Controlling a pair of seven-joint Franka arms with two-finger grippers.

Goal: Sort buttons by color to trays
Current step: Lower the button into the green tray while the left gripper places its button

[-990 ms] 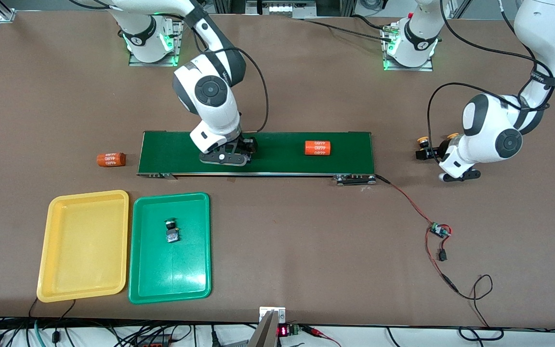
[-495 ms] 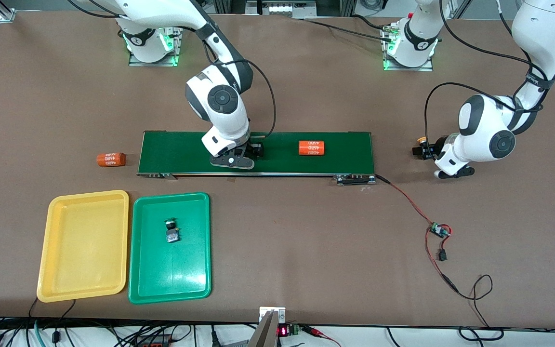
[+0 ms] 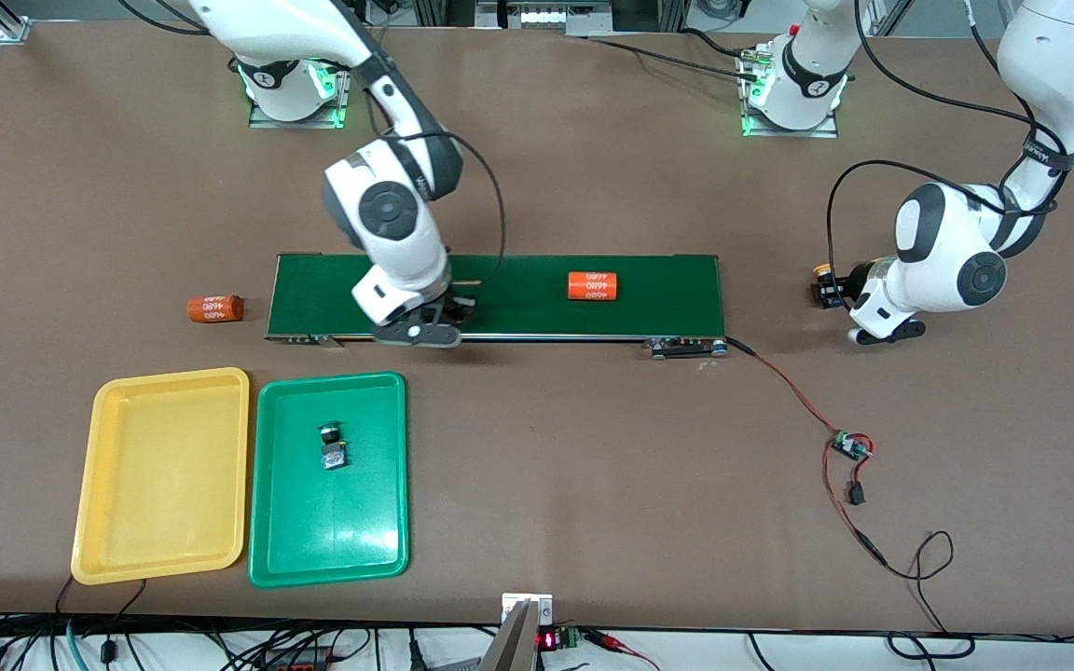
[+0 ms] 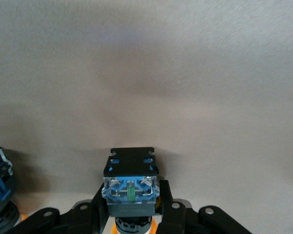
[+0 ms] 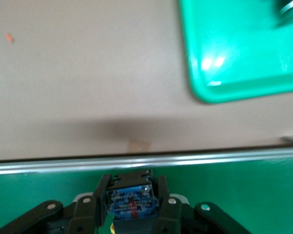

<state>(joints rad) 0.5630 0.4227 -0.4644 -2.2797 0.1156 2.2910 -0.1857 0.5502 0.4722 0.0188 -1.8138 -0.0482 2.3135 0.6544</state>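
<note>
At the middle left of the front view, the right gripper (image 3: 420,328) hangs over the front rail of the dark-green conveyor belt (image 3: 658,294), and the right wrist view shows its fingers (image 5: 95,202) clenched on a button (image 5: 130,197) with a blue-and-black body, lifted above the green belt surface; its cap colour cannot be told. At the middle right of the frame, off the end of the belt toward the left arm's end of the table, the left gripper (image 3: 877,331) sits low over the brown table (image 3: 593,466), its fingers (image 4: 173,212) grasping a second button (image 4: 131,183), whose orange cap edge peeks out below the blue body. Just beside it, another yellow-capped button (image 3: 822,284) lies on its side on the table. In the lower left of the frame lie the yellow tray (image 3: 99,485) and, beside it, the green tray (image 3: 378,522), which holds one button (image 3: 332,445) lying on its side. One orange cylinder (image 3: 592,285) rests on the belt, another orange cylinder (image 3: 215,308) on the table off the belt's end toward the right arm.
</note>
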